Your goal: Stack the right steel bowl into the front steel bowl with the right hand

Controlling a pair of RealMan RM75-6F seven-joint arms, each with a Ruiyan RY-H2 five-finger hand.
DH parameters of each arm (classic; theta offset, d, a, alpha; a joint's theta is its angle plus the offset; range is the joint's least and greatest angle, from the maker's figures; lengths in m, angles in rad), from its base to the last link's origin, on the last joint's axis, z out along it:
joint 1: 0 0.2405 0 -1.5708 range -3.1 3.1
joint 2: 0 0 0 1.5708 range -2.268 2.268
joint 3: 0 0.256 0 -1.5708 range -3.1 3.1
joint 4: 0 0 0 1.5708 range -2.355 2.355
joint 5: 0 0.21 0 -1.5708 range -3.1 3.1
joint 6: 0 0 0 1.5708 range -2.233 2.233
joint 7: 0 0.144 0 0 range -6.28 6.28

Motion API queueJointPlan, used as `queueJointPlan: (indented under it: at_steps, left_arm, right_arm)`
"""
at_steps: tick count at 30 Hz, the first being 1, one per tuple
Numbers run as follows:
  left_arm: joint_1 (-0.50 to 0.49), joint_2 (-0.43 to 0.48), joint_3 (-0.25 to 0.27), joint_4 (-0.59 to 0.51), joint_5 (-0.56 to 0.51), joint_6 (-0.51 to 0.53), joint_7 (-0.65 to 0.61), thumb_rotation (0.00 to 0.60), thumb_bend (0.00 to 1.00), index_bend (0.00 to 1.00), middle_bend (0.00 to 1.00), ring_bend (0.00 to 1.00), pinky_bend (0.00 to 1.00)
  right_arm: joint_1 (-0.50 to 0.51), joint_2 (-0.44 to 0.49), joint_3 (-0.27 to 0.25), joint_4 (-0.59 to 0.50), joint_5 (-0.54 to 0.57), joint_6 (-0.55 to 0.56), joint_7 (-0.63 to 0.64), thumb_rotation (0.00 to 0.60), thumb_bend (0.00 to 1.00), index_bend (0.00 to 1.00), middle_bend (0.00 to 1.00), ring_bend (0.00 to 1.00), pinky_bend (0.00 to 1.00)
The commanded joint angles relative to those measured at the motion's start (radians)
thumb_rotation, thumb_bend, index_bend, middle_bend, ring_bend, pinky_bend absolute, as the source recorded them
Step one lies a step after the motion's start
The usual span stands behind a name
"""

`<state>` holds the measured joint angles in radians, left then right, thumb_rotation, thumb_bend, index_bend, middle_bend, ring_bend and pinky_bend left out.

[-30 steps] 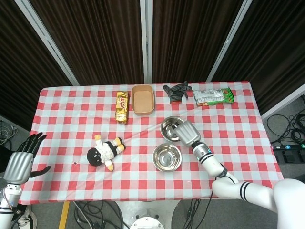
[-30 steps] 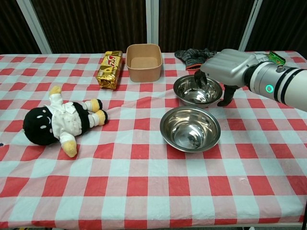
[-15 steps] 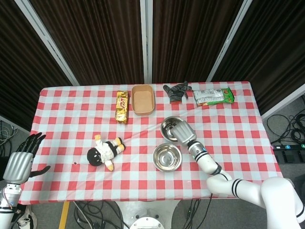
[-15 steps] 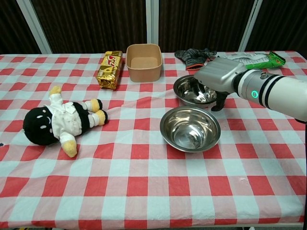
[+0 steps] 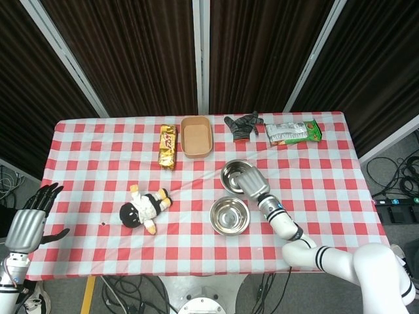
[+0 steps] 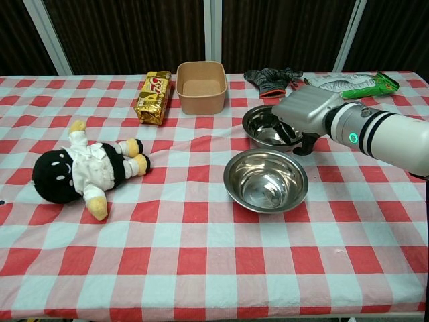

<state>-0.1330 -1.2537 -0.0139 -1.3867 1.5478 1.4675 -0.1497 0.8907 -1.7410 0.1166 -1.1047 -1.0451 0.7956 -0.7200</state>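
Observation:
The right steel bowl (image 5: 232, 173) (image 6: 267, 129) stands on the checked cloth just behind the front steel bowl (image 5: 229, 216) (image 6: 266, 180), and their rims are close together. My right hand (image 5: 251, 182) (image 6: 305, 113) sits over the back bowl's right rim. Its fingers reach inside the bowl and its thumb (image 6: 307, 143) is outside, so it grips the rim. The bowl is still resting on the table. The front bowl is empty. My left hand (image 5: 26, 222) hangs open beyond the table's left edge, holding nothing.
A plush doll (image 5: 144, 208) (image 6: 80, 171) lies left of the bowls. Along the back are a gold snack packet (image 5: 167, 145) (image 6: 153, 88), a tan container (image 5: 196, 137) (image 6: 200, 86), a black glove (image 5: 242, 124) (image 6: 271, 77) and a green packet (image 5: 292, 133) (image 6: 352, 84).
My right hand has settled lower onto the back bowl's right rim, with the thumb drawn in toward the bowl. Both bowls and my left hand stayed where they were.

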Motion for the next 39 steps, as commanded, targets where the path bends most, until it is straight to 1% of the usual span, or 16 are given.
queueJointPlan:
  at_steps: [1, 6, 15, 21, 24, 28, 30, 35, 38, 39]
  left_arm:
    - [0.0, 0.0, 0.0, 0.002, 0.0, 0.001, -0.002, 0.6, 0.05, 0.13, 0.17, 0.09, 0.22]
    - [0.002, 0.001, 0.001, 0.004, 0.001, 0.002, -0.007, 0.6, 0.05, 0.13, 0.17, 0.09, 0.22]
    - [0.001, 0.0, 0.001, 0.006, 0.002, 0.002, -0.011, 0.6, 0.05, 0.13, 0.17, 0.09, 0.22]
    - [0.001, 0.0, 0.0, 0.006, 0.002, 0.003, -0.012, 0.6, 0.05, 0.13, 0.17, 0.09, 0.22]
    - [0.001, 0.001, 0.0, 0.004, 0.002, 0.003, -0.012, 0.6, 0.05, 0.13, 0.17, 0.09, 0.22]
    - [0.001, 0.004, -0.003, 0.001, -0.002, 0.004, -0.012, 0.6, 0.05, 0.13, 0.17, 0.09, 0.22]
    - [-0.001, 0.006, -0.006, -0.002, -0.004, 0.003, -0.01, 0.6, 0.05, 0.13, 0.17, 0.09, 0.22]
    - [0.0, 0.013, -0.01, -0.011, -0.008, 0.006, -0.006, 0.6, 0.05, 0.13, 0.17, 0.09, 0.22]
    - [0.001, 0.018, -0.008, -0.019, -0.006, 0.008, -0.003, 0.6, 0.05, 0.13, 0.17, 0.09, 0.22]
    - [0.002, 0.019, -0.008, -0.022, -0.005, 0.009, -0.003, 0.6, 0.05, 0.13, 0.17, 0.09, 0.22]
  right_arm:
    - [0.0, -0.006, -0.002, 0.007, -0.001, 0.005, 0.0, 0.6, 0.28, 0.6, 0.51, 0.84, 0.81]
    - [-0.003, -0.021, -0.006, 0.024, -0.002, 0.009, 0.003, 0.6, 0.32, 0.63, 0.53, 0.85, 0.82]
    - [-0.011, -0.026, -0.007, 0.036, -0.011, 0.021, 0.019, 0.6, 0.35, 0.67, 0.56, 0.86, 0.83]
    - [-0.019, -0.01, -0.002, 0.013, -0.031, 0.049, 0.035, 0.6, 0.35, 0.67, 0.56, 0.86, 0.83]
    - [-0.025, 0.009, 0.001, -0.02, -0.045, 0.077, 0.032, 0.6, 0.36, 0.67, 0.56, 0.86, 0.83]
    - [-0.047, 0.061, -0.006, -0.129, -0.089, 0.148, 0.016, 0.6, 0.35, 0.67, 0.57, 0.86, 0.83]
    - [-0.066, 0.108, -0.022, -0.223, -0.126, 0.196, -0.006, 0.6, 0.36, 0.67, 0.57, 0.86, 0.83]
    - [-0.125, 0.236, -0.082, -0.474, -0.229, 0.308, -0.063, 0.6, 0.36, 0.67, 0.57, 0.86, 0.83]
    - [-0.155, 0.296, -0.12, -0.589, -0.266, 0.333, -0.074, 0.6, 0.35, 0.67, 0.57, 0.86, 0.83]
    - [-0.164, 0.309, -0.131, -0.609, -0.279, 0.341, -0.081, 0.6, 0.35, 0.67, 0.57, 0.86, 0.83]
